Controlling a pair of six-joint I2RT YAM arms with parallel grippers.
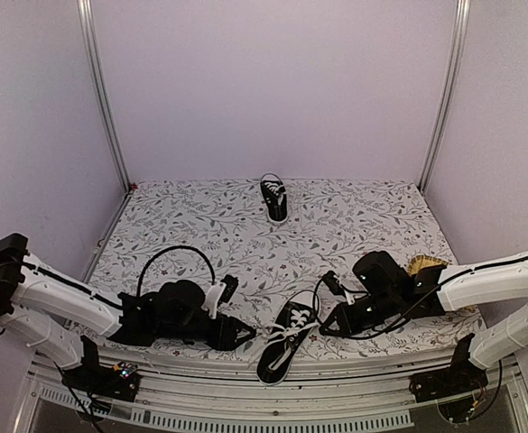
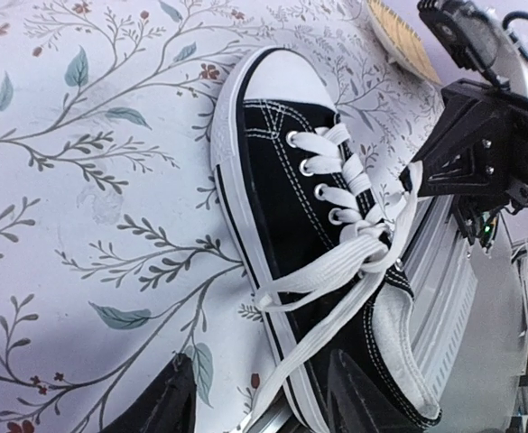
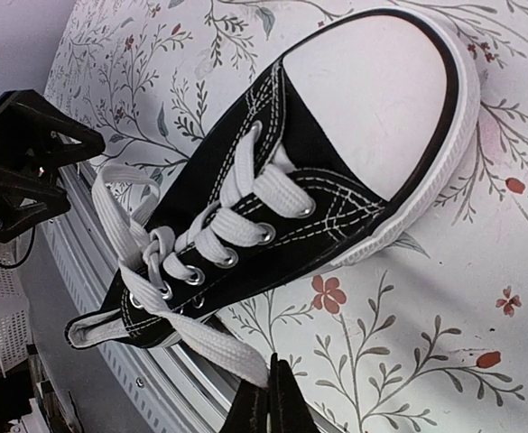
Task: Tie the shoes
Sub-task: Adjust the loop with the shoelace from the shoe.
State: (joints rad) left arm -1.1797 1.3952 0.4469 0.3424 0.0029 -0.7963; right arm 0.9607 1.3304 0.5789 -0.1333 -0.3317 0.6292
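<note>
Of the two shoes, the near one (image 1: 288,341) lies at the table's front edge, heel over the rail, toe pointing away. It is black with a white toe cap, and its white laces (image 2: 349,262) are crossed in a first knot. The other shoe (image 1: 274,199) stands far back in the middle. My left gripper (image 1: 242,335) is at the near shoe's left side and open. One lace end (image 2: 292,365) runs loosely between its fingers (image 2: 155,408). My right gripper (image 3: 273,401) is at the shoe's right side, shut on the other lace end (image 3: 211,347), which is pulled out sideways.
The metal rail (image 2: 444,289) of the front edge runs under the near shoe's heel. A yellowish fan-shaped object (image 1: 426,264) lies on the floral cloth behind my right arm. Aluminium posts (image 1: 101,90) stand at the back corners.
</note>
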